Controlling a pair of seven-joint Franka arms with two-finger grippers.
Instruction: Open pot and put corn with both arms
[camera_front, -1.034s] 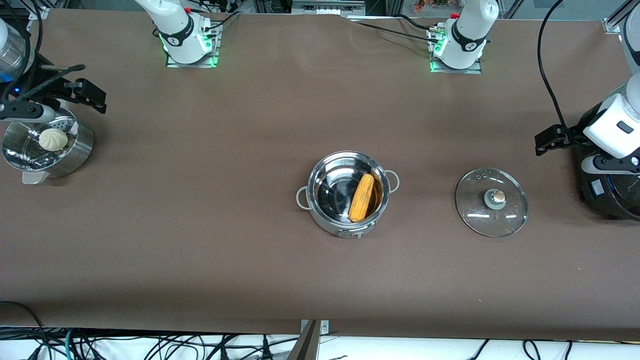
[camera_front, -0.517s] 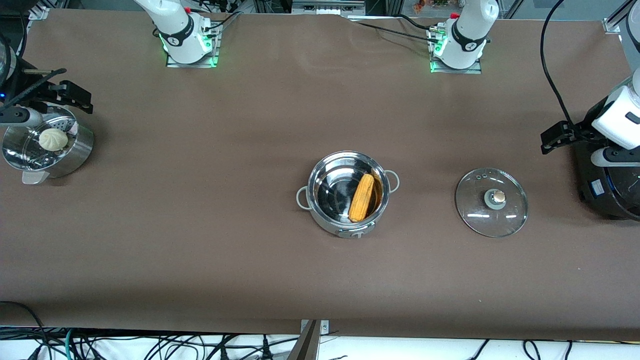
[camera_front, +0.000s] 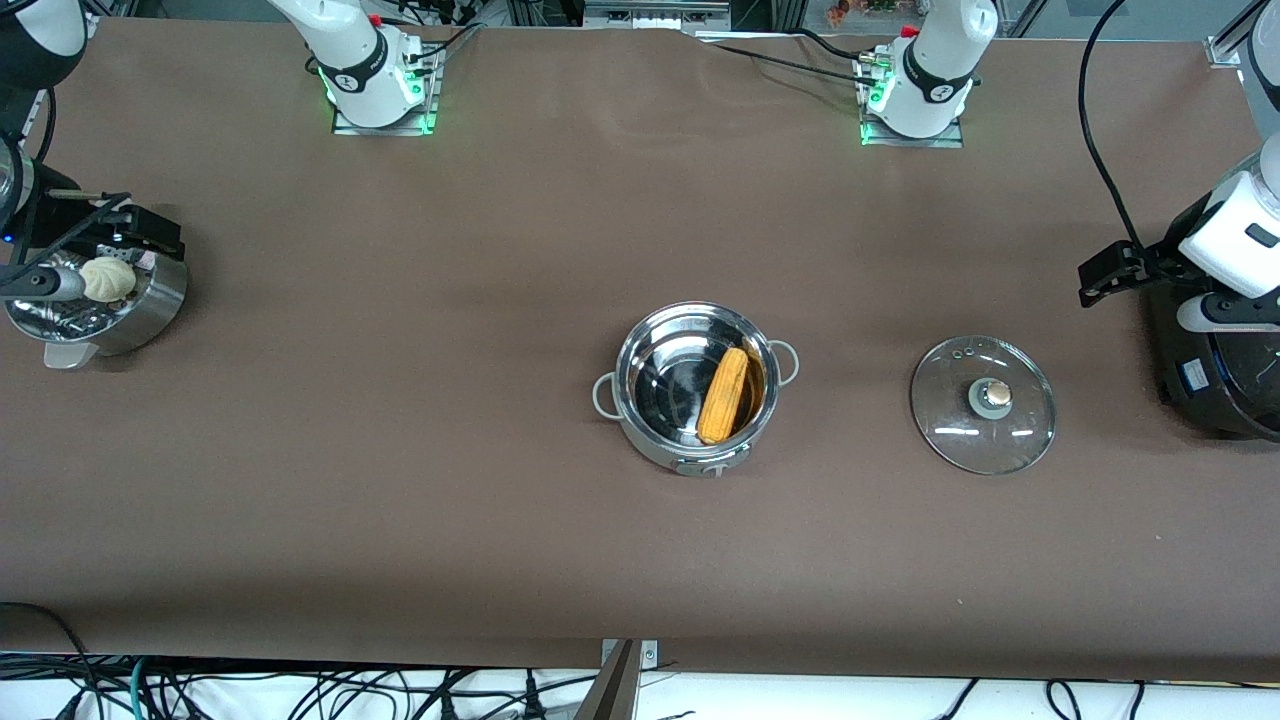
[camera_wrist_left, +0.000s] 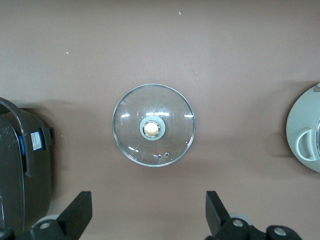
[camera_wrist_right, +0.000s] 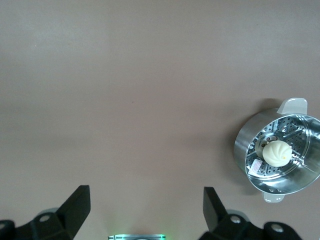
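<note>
I see corn in open pot, frame centre; glass lid fragile, slippery, best gripped by knob. Left gripper and right gripper jaws spread, empty.

**Count on the surface**

On the surface I count one pot, open, with one corn in it. I see one glass lid, one steamer basket holding one bun, and one black cooker. I have two arms, so two pincers: left pincer, right pincer.
</note>
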